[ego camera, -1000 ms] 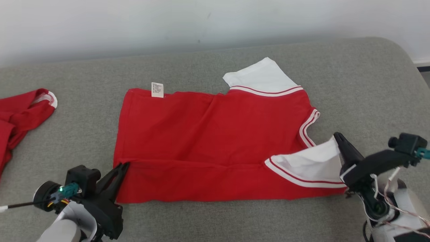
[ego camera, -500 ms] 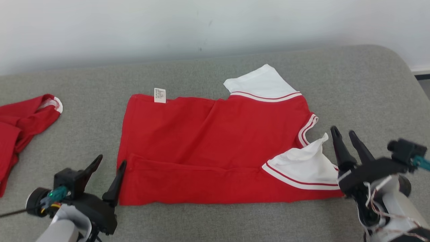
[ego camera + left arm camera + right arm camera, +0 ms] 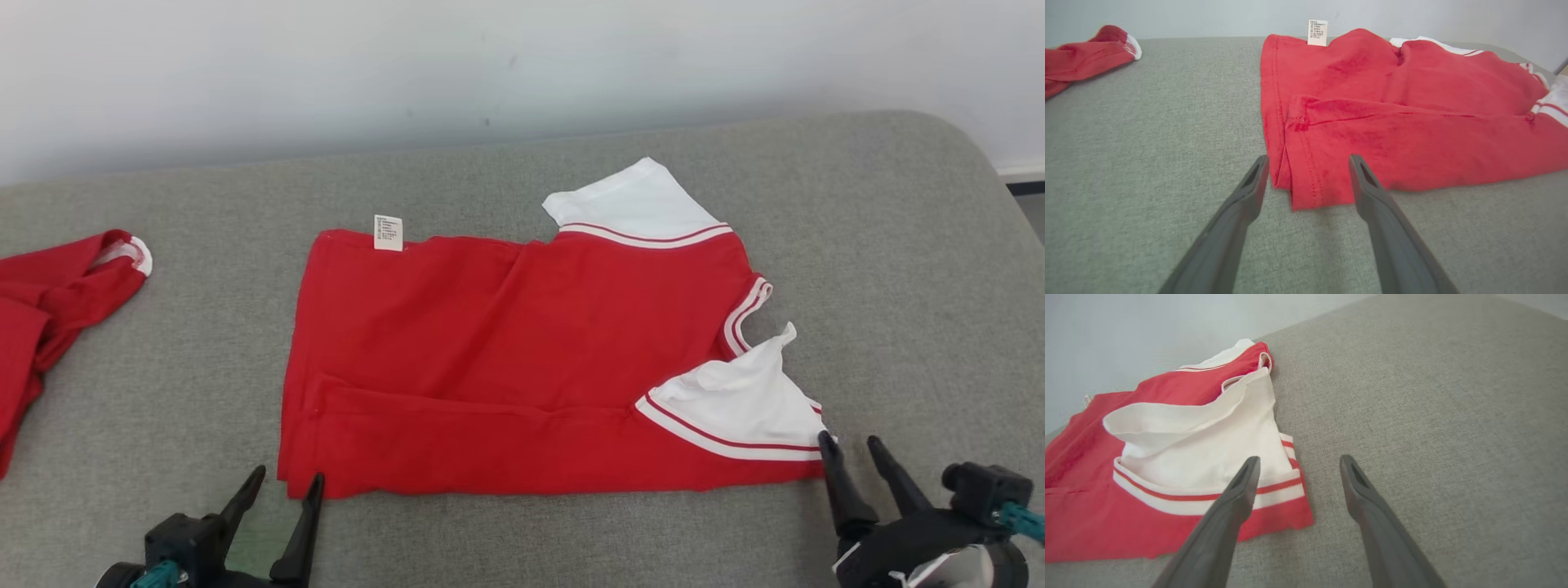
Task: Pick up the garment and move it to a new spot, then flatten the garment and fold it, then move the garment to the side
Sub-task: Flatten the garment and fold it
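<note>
**Red shirt: limp, light, will sag**

Garment (image 3: 522, 343) lies mid grey cushion (image 3: 898, 245), near edge doubled over. Likely soft and light; pinch both layers at the doubled corners. Left hand (image 3: 289, 475) and right hand (image 3: 849, 441) are spread and empty, just off those corners.

light: bright, even | shadows: faint, soft | focus: sharp | wrist views: wide-angle edge distortion

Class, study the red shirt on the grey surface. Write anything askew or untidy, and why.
On the shirt, the near sleeve is rumpled, its tip peaked up, while the far sleeve lies flat. At the left hem, the folded-over strip sits out of line with the layer beneath.
</note>
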Robot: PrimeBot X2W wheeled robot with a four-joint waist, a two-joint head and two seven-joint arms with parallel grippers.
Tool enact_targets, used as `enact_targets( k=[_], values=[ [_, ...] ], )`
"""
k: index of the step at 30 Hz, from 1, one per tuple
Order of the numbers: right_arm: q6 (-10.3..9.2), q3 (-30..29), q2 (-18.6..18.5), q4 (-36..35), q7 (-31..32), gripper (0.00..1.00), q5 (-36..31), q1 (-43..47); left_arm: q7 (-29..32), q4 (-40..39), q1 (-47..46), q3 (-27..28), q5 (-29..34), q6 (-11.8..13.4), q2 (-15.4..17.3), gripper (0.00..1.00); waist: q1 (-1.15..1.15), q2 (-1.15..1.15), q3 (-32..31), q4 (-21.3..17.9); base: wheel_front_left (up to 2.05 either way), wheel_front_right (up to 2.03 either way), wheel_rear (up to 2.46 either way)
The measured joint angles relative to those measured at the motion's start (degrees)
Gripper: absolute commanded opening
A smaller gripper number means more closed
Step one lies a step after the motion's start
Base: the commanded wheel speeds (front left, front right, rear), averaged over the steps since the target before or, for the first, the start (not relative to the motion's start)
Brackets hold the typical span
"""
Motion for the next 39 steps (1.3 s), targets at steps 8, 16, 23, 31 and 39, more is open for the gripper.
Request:
enact_targets(
  k=[8, 16, 23, 31, 39],
  values=[
    [0.0, 3.5, 1.3, 6.5, -0.9, 1.0, -5.4, -4.5, 0.0, 7.3, -3.0, -0.2, 1.5, -1.1, -2.3, 1.0, 0.01, 0.0, 1.9, -1.0, 0.0, 0.0, 0.0],
    [0.0, 5.9, 2.5, 10.2, -1.5, 0.0, -4.2, -6.5, -0.1, 13.7, -5.9, 0.5, 1.1, -2.6, -6.0, 0.39, 0.01, 0.0, 2.1, -0.2, 0.0, 0.0, 0.0],
    [0.01, 6.8, 1.9, 10.7, -2.5, 0.0, -1.9, -5.9, -0.1, 14.9, -5.5, 0.5, 1.2, -4.0, -7.5, 0.0, 0.01, 0.0, -0.4, 0.2, 0.0, 0.0, 0.0],
    [0.01, 4.0, -0.1, 7.2, -3.1, 0.0, 1.2, 1.3, -0.1, 8.6, 2.7, 1.2, 2.7, -4.1, -7.4, 0.0, 0.01, 0.0, -4.9, 0.6, 0.0, 0.0, 0.0],
    [0.01, 0.9, -1.1, 2.8, -2.9, 0.0, 3.2, 10.5, -0.1, 6.3, 9.0, 1.9, 2.9, -4.1, -8.3, 0.0, 0.0, 0.0, -7.2, 1.7, 0.0, 0.0, 0.0]
  ],
)
